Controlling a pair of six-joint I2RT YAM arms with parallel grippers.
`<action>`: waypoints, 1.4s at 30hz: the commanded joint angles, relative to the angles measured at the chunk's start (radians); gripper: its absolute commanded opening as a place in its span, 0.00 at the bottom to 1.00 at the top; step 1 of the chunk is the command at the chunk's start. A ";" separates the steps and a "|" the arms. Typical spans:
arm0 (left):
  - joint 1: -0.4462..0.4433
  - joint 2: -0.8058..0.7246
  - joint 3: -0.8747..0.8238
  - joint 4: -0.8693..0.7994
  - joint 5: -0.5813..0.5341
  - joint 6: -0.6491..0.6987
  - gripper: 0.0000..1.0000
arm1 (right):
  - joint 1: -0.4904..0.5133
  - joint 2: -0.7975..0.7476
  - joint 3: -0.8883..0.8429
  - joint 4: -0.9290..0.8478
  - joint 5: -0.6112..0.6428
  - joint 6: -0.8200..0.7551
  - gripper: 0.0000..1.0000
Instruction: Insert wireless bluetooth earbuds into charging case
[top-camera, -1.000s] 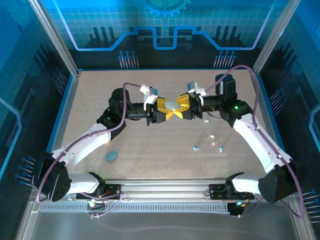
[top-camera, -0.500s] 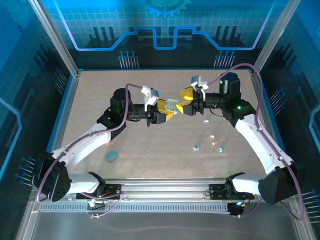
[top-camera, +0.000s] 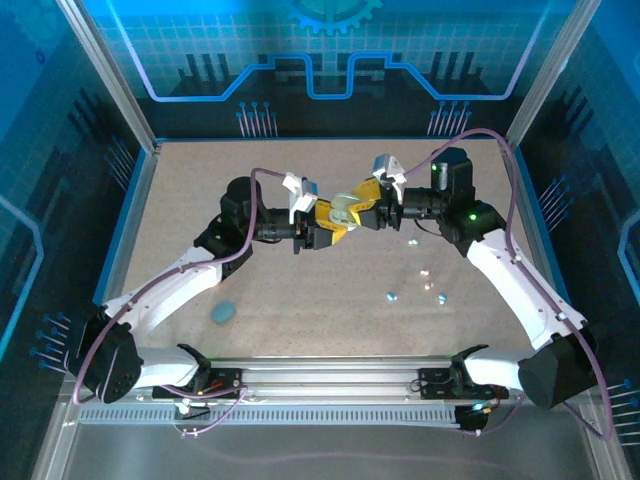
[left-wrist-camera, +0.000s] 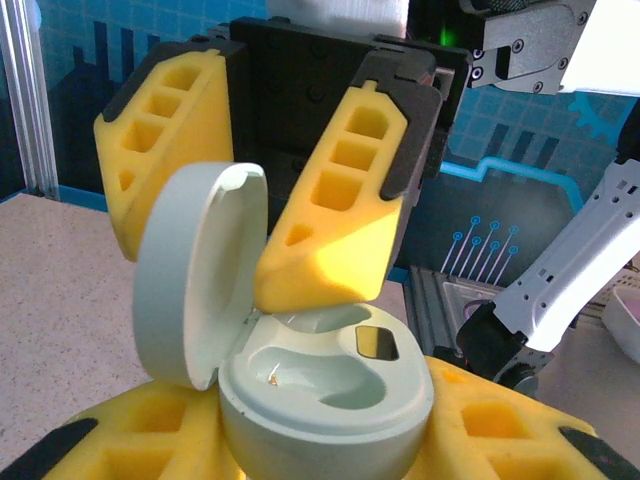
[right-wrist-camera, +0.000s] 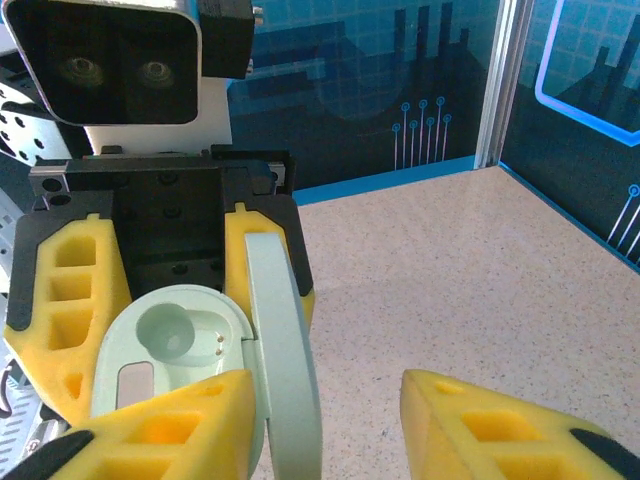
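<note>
A pale green charging case hangs above the table's middle with my left gripper shut on its base. Its lid stands swung open, and both wells look bare. My right gripper is open around the lid's edge, which lies against one of its fingers and far from the other. From above, the left gripper and right gripper meet at the case. Several tiny earbuds lie loose on the table at the right.
A teal oval case lies on the speckled table near the left arm. More bead-like pieces sit at the right. Blue walls and aluminium posts enclose the table on three sides.
The case looked shut between both grippers a second ago; its lid now stands open. My right gripper has tilted and shifted slightly toward the far wall over the case. The left arm has stayed put.
</note>
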 joint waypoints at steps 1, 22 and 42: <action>-0.010 -0.002 -0.002 0.035 0.033 -0.001 0.38 | 0.016 0.008 0.045 -0.015 -0.034 -0.027 0.40; -0.010 0.024 0.003 0.013 0.012 0.013 0.48 | 0.016 0.003 0.066 -0.047 -0.065 -0.052 0.13; -0.009 0.027 0.011 0.025 0.005 0.008 0.39 | 0.015 -0.001 0.069 -0.067 -0.049 -0.058 0.19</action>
